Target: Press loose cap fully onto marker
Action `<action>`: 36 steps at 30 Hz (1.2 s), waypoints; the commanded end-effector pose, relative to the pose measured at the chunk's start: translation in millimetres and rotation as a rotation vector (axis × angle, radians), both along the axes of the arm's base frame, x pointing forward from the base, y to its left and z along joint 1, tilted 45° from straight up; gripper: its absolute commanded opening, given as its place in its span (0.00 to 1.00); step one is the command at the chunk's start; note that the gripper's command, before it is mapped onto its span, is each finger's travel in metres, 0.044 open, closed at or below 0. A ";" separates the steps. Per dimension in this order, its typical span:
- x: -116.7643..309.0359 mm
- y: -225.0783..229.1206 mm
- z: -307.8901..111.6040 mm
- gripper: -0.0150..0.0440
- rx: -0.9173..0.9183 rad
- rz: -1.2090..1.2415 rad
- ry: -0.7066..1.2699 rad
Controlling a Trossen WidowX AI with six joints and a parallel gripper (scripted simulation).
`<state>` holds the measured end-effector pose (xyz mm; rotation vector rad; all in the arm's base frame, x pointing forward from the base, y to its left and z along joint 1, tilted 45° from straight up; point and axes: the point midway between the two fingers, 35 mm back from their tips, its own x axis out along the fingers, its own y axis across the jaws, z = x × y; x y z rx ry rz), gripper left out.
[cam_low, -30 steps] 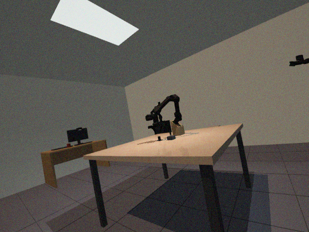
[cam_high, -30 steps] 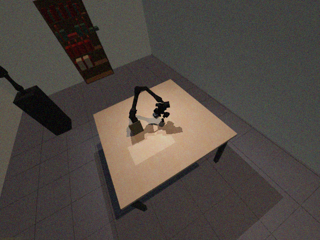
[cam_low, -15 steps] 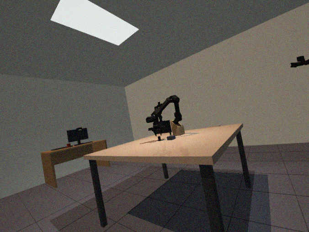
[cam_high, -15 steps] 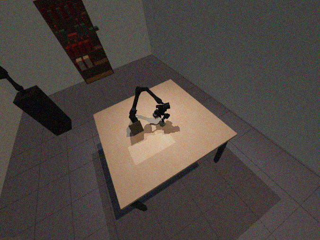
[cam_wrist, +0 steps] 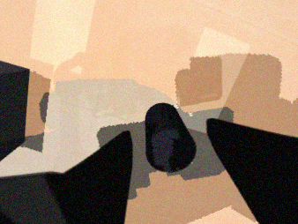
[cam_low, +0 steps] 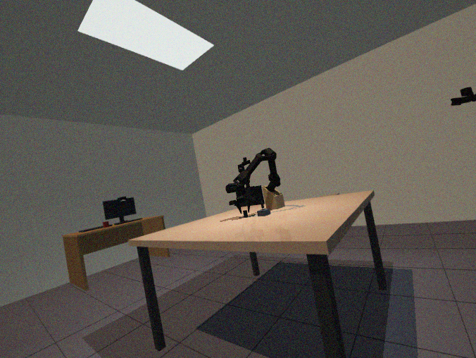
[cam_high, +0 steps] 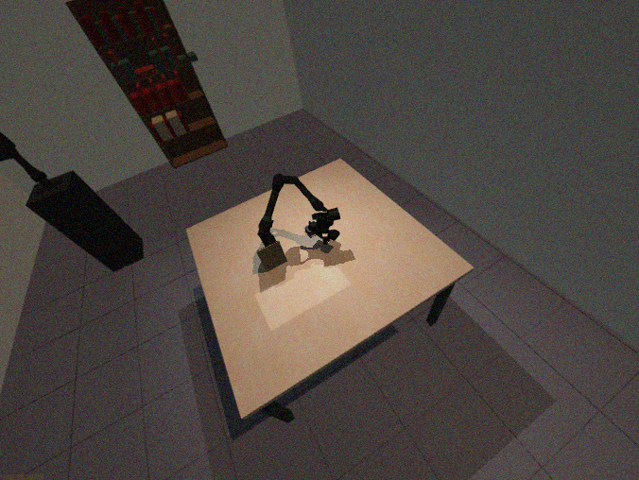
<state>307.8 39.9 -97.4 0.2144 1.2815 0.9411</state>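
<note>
The cap (cam_low: 245,213) (cam_wrist: 169,141) is a small dark cylinder standing upright on the table (cam_high: 309,355) (cam_low: 246,232). My gripper (cam_low: 244,209) (cam_wrist: 168,131) points down over it, partly open, with one finger on each side of the cap. In the wrist view a gap shows between the cap and each finger, so nothing is gripped. The blue-grey holder block (cam_low: 263,212) (cam_wrist: 11,110) stands close by, at the left edge of the wrist view and right of the cap in the exterior view. The marker cannot be made out. In the top view the arm largely hides the cap.
The arm's wooden base block (cam_high: 271,256) (cam_low: 274,199) stands on the table behind the holder. A desk (cam_low: 111,238) with a monitor (cam_low: 119,208) is farther off, as are a bookshelf (cam_high: 170,136) and a black pedestal (cam_high: 85,221) away from the table.
</note>
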 end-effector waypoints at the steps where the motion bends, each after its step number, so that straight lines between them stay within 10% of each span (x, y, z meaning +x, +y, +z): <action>1: -2.6 5.3 -6.0 0.66 0.006 -0.007 0.011; 9: -3.7 12.6 -12.9 0.66 0.008 -0.007 0.011; 24: -3.5 11.0 -11.9 0.26 0.007 -0.007 0.011; 36: -1.4 -14.8 12.8 0.25 0.004 -0.007 0.011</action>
